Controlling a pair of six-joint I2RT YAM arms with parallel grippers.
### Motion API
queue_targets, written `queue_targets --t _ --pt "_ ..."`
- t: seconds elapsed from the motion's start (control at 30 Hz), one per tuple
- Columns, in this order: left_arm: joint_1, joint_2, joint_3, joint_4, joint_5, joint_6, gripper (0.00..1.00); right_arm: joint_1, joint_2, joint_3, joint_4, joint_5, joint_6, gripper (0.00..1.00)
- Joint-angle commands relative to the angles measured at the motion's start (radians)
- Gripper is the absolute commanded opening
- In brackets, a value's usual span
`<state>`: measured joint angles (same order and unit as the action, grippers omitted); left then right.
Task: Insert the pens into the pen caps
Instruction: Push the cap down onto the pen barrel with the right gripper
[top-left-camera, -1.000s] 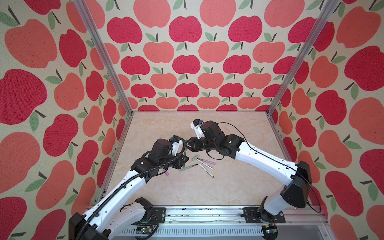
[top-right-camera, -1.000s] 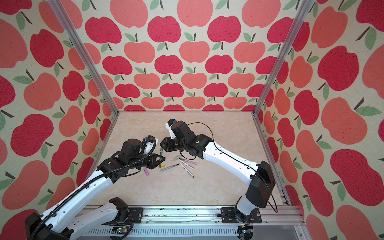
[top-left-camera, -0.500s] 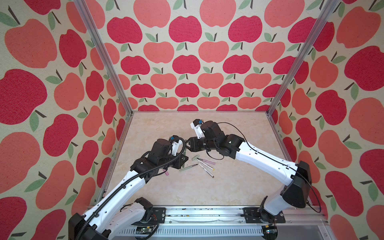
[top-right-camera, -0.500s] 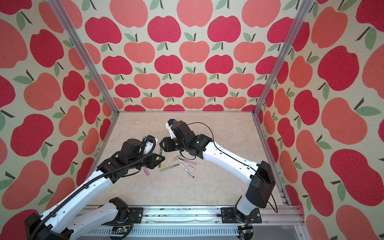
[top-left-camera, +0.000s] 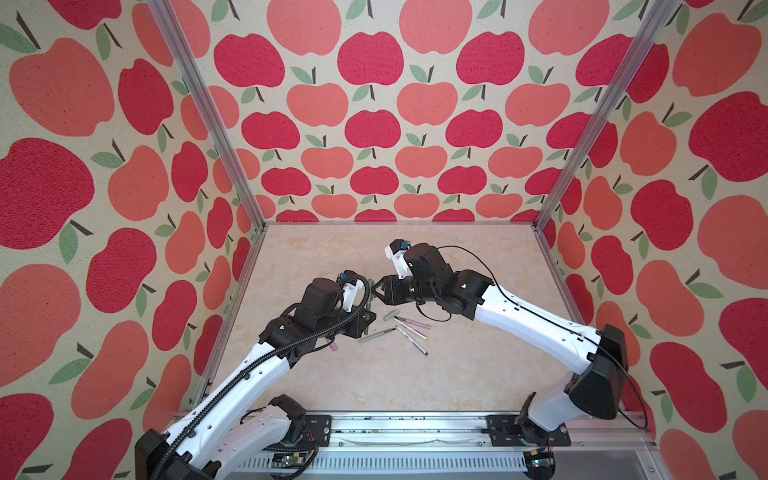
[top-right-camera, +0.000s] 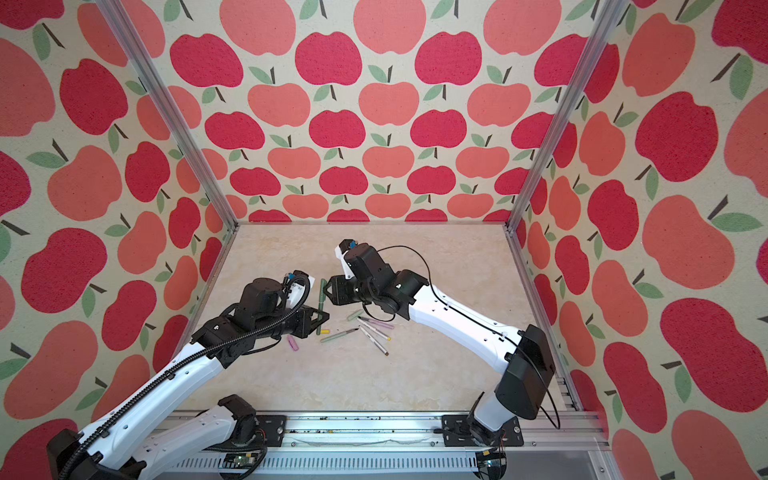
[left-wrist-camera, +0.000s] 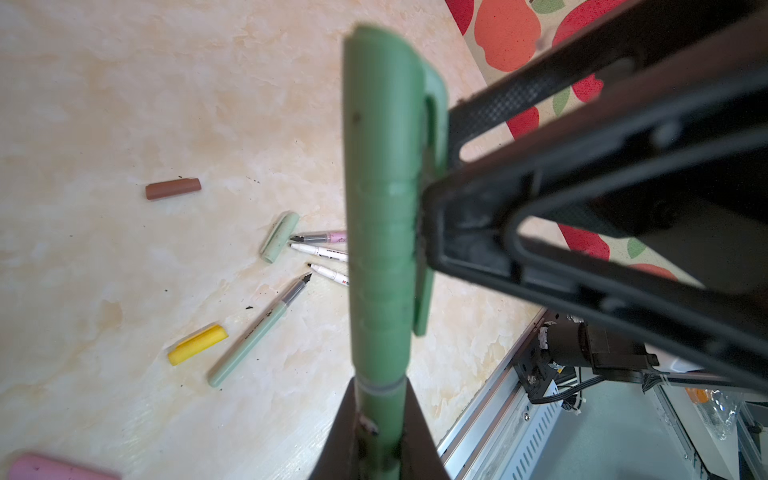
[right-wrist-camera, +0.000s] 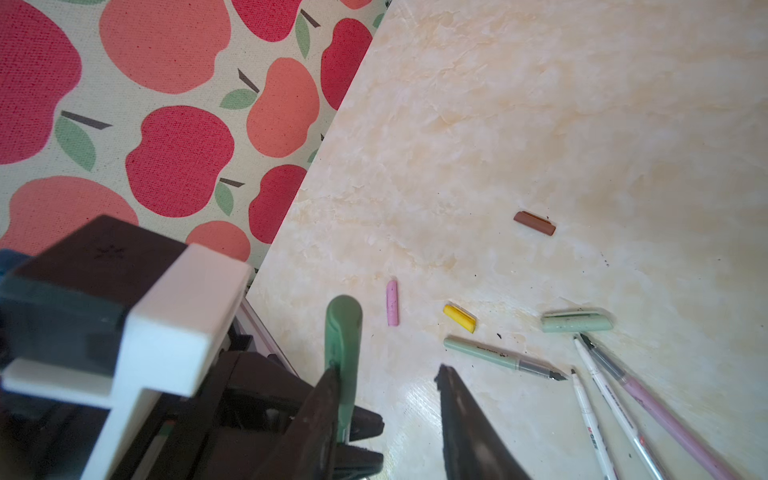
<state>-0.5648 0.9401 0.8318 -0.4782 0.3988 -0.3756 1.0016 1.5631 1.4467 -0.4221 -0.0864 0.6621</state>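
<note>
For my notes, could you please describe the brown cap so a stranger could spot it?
On the marble table, find the scattered pens. The cap lies alone, well apart from them, a short stub and the only brown thing there.

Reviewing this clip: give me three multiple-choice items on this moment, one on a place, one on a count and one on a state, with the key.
1. Where is the dark green capped plastic pen?
A) lying flat, untouched
B) clamped in the left tool
C) leaning on the wall

2. How many short loose plastic caps lie on the beige marbled table?
A) two
B) four
C) six

3. How do the right tool's jaws stand?
A) apart, with nothing between them
B) shut on a pink pen
C) shut on a white pen

Key:
1 B, since the left wrist view shows its fingers pinching the barrel.
2 B, since a brown cap, a yellow cap, a pink cap and a pale green cap lie there.
3 A, since bare table shows between its fingers in the right wrist view.
</note>
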Motion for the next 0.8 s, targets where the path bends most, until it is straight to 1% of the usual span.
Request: queue_targets --t 0.0,0.17,0.27,0.43,0.63,0.77 --pt "0.004 -0.009 0.016 0.022 -0.004 -0.006 0.00 0.002 -0.033 -0.012 -0.002 -0.002 -0.022 0.42" --pt "0.004 -0.011 0.012 0.021 -0.003 -0.006 0.00 0.003 -0.041 -0.014 0.063 -0.053 -0.022 0.43" --pt "0.004 -0.015 0.007 0.021 -0.001 -0.005 0.00 0.005 -0.039 -0.012 0.088 -0.075 -0.022 0.46" --pt "0.005 -0.018 0.006 0.024 0.022 0.001 0.00 0.005 -0.011 0.006 0.096 -0.082 -0.023 0.48" --pt "0.004 -0.029 0.000 0.044 0.065 0.005 0.00 0.002 0.026 0.038 0.091 -0.080 -0.028 0.48" --pt "0.005 -0.042 -0.007 0.048 0.074 0.000 0.00 -0.003 0.031 0.040 0.091 -0.079 -0.026 0.45"
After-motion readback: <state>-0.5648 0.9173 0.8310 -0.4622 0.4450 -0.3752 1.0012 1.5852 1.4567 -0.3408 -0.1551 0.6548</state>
